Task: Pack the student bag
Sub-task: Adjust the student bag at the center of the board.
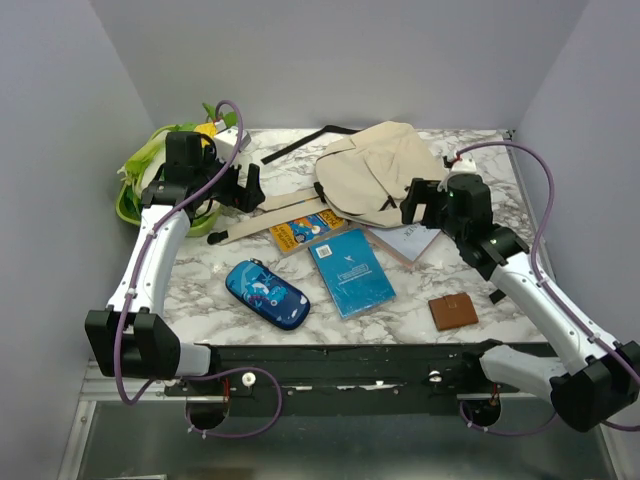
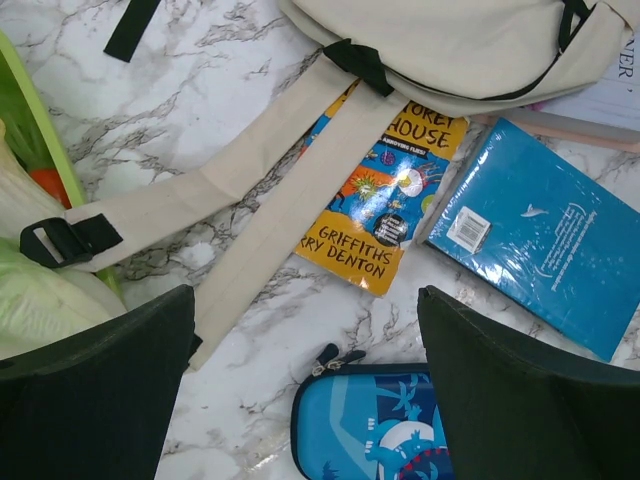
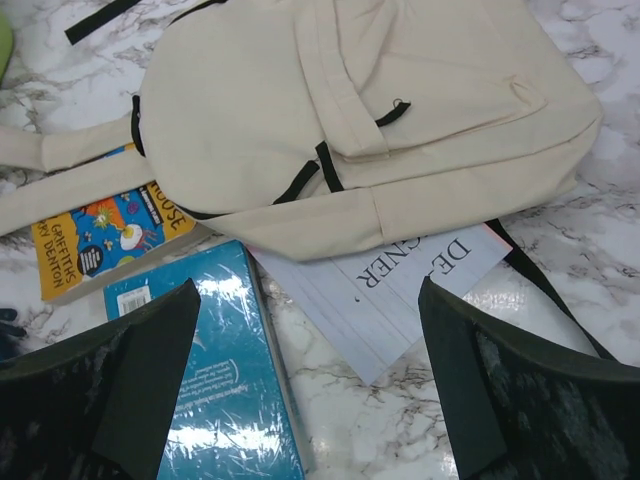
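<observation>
bag: big soft beige cloth backpack with black zipper trim (image 1: 375,170), lying flat at the back middle of the marble table (image 1: 200,290)
straps: long beige ones (image 2: 270,190), trailing left across an orange-yellow paperback (image 2: 385,200)
left gripper (image 1: 240,190): jaws wide apart, nothing in them, up above the straps
right gripper (image 1: 420,208): same deal, spread wide and empty, over the bag's near edge and a white booklet (image 3: 400,290)
out front: glossy blue book (image 1: 350,270), dark-blue patterned pencil case (image 1: 266,294), small brown wallet (image 1: 453,312)

The marble desk (image 1: 400,310) carried a cream backpack (image 1: 375,170) near its far edge, overlapping a yellow book (image 1: 305,230) and a white booklet (image 1: 412,240). A blue book (image 1: 350,270) lay mid-desk, a pencil case (image 1: 266,294) toward the near edge, a brown wallet (image 1: 453,312) near the near right corner, and a green basket (image 1: 140,175) at the far left corner.
</observation>
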Controlling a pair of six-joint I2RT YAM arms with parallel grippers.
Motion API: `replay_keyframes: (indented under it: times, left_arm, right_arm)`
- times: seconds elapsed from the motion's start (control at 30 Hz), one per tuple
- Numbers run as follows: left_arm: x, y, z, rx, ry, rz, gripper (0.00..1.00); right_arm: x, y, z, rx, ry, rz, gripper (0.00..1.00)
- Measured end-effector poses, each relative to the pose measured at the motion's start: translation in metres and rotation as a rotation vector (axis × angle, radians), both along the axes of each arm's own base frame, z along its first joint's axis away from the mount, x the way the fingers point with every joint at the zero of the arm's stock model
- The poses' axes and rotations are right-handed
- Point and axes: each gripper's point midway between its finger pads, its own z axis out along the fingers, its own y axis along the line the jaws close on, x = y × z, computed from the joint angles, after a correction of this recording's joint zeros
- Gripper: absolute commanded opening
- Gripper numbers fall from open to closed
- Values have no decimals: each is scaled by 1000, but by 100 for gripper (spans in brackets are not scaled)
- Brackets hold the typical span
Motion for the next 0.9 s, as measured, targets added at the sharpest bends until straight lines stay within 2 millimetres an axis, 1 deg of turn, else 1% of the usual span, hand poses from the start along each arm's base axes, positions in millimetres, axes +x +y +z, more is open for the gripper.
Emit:
replay_keyframes:
  times: [0.17,0.27,0.37,0.5,0.6,0.67,0.77,0.9]
  left_arm:
    - [2,-1,-3,-3,9,-5,99]
    - [8,-3,-6,-8,18,-11,99]
    - [16,-5,-11,-15,35,-20,99]
    - [27,-8,-16,-25,54,-29,99]
    - [31,-10,-19,-31,63,-37,99]
    - [30,-11,-20,-33,67,-40,99]
    - [30,-11,-20,-36,66,-45,99]
    - [30,-11,-20,-32,62,-52,99]
  right_arm:
    - [4,3,-10,-7,22,6,100]
    - [12,8,-22,-20,61,11,100]
    - [25,16,-30,-23,94,15,100]
    - [43,26,-31,-17,112,11,100]
    - [61,35,-29,-6,115,7,100]
    - [72,41,-32,0,123,2,99]
    - [83,47,-47,2,160,-3,96]
    - [86,53,-72,-1,217,-1,94]
